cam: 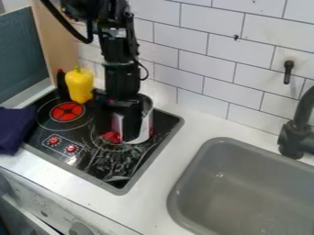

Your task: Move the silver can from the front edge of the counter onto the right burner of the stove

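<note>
The black gripper (130, 128) hangs low over the right part of the black stove top (92, 163). Right behind it and partly hidden by it stands a silver pot or can (147, 120); whether they touch I cannot tell. A small red part of a burner shows just left of the gripper's lower end. At the back left of the stove, a yellow pepper (79, 85) is upright beside a dark bottle-like object (62, 84).
A dark purple cloth (16, 129) lies at the left edge of the counter (160, 176). To the right are a grey sink (230, 188) and a black faucet (297, 133). A white tiled wall (207, 62) closes off the back.
</note>
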Robot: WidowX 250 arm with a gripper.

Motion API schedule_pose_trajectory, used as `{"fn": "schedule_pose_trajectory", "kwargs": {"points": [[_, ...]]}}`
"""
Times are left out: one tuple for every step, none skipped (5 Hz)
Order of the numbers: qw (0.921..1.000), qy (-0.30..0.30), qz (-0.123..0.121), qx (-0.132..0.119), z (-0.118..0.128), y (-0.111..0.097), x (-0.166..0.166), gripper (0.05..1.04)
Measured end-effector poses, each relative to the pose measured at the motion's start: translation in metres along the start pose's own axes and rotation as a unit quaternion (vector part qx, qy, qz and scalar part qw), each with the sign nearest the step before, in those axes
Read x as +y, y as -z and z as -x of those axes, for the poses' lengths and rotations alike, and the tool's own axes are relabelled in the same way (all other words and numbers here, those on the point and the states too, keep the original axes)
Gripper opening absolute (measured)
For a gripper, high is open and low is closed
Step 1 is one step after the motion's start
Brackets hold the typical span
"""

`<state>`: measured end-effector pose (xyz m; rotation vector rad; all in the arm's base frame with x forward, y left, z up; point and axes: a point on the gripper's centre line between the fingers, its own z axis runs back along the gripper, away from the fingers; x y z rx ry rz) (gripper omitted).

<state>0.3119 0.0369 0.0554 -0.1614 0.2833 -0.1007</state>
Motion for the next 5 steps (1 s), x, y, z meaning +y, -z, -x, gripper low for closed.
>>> {"fn": "schedule_pose_trajectory", "kwargs": {"points": [[0.9999,0.01,-0.001,-0.007,-0.007,-0.008,-0.008,1.005],[0.9998,0.018,-0.008,0.007,0.003,0.01,-0.027,1.005],[0.9992,0.003,-0.038,-0.014,0.03,-0.007,-0.029,1.004],[0.9975,-0.016,-0.064,-0.025,0.061,-0.02,-0.016,1.004],[0.9944,-0.046,-0.086,-0.042,0.094,-0.037,0.006,1.004]]}}
